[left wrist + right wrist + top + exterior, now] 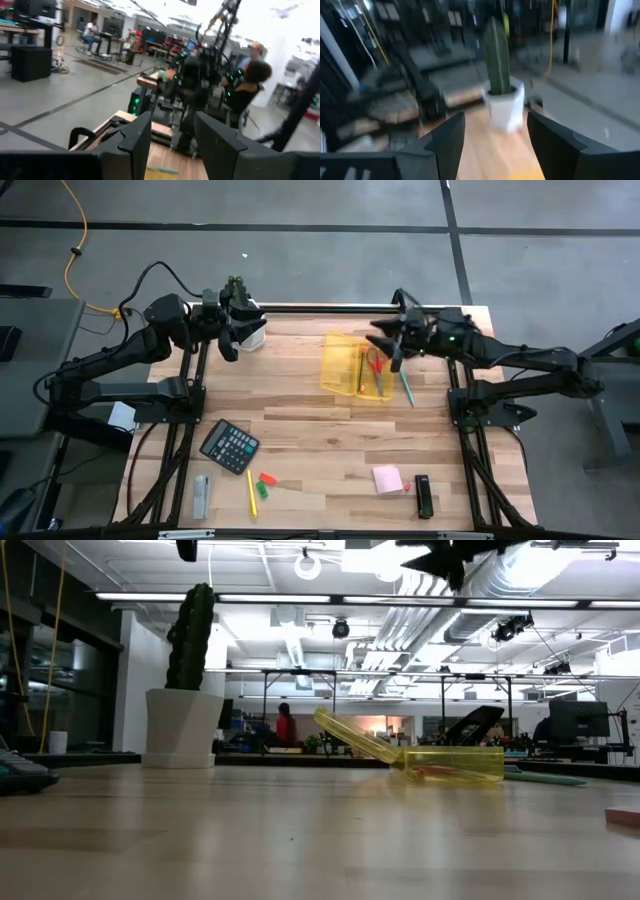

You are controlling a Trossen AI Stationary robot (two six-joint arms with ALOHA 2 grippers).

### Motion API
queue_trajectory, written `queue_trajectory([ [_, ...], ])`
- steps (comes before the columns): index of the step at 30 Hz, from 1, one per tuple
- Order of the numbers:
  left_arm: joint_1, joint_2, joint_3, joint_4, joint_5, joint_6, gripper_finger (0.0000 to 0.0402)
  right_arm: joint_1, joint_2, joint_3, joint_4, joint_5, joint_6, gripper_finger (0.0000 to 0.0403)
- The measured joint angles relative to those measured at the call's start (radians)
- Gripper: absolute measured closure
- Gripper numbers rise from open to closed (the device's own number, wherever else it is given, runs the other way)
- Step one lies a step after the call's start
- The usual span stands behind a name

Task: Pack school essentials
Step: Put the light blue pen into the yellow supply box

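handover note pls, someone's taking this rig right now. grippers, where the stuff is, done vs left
Left gripper: open, empty, raised beside the potted cactus.
Right gripper: open, empty, above the yellow case.
Done: red-handled scissors lie in the open case.
Teal pen lies on the table beside the case, not in it.
Left at the front edge: yellow pencil, green and orange-red pieces, pink sticky-note pad.
Calculator stays out.

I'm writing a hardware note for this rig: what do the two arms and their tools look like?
Both arms are black, built of slim jointed links, with dark cables looping along them. The left tool and right tool each end in two flat, dark, angular fingers. Small green lights glow on the right arm.
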Motion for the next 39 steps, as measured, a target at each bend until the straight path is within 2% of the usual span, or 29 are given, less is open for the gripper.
queue_trajectory([
  [3,0.0,0.0,0.0,-0.014,0.05,0.021,0.0261,0.0,0.002,0.0,0.105,-0.01,-0.063,0.0196],
  [7,0.0,0.0,0.0,-0.035,0.071,0.041,0.0261,0.0,0.003,0.0,0.13,-0.021,-0.121,0.0196],
  [13,0.0,0.0,0.0,-0.039,0.07,0.04,0.0261,0.0,0.003,0.0,0.144,-0.02,-0.122,0.0196],
  [17,0.0,0.0,0.0,-0.042,0.065,0.03,0.0261,0.0,0.003,0.0,0.144,0.005,-0.067,0.0196],
  [19,0.001,0.0,0.0,-0.045,0.065,0.008,0.0261,0.0,-0.003,0.0,0.071,0.063,-0.016,0.0196],
  [22,0.001,0.0,0.0,-0.045,0.065,-0.002,0.0261,0.0,-0.014,0.0,-0.156,0.109,0.045,0.0196],
  [28,0.001,0.0,0.0,-0.045,0.062,-0.001,0.0261,0.0,-0.013,-0.002,-0.753,0.095,0.318,0.0196],
  [31,0.001,0.0,0.0,-0.045,0.062,-0.001,0.0261,0.006,-0.01,-0.043,-0.97,0.095,0.486,0.0196],
  [35,0.001,0.0,0.0,-0.044,0.062,-0.002,0.0261,0.035,-0.011,-0.176,-0.994,0.041,0.688,0.0196],
  [39,0.001,0.0,0.0,-0.044,0.062,-0.002,0.0261,0.074,-0.011,-0.315,-0.806,-0.016,0.755,0.0196],
])
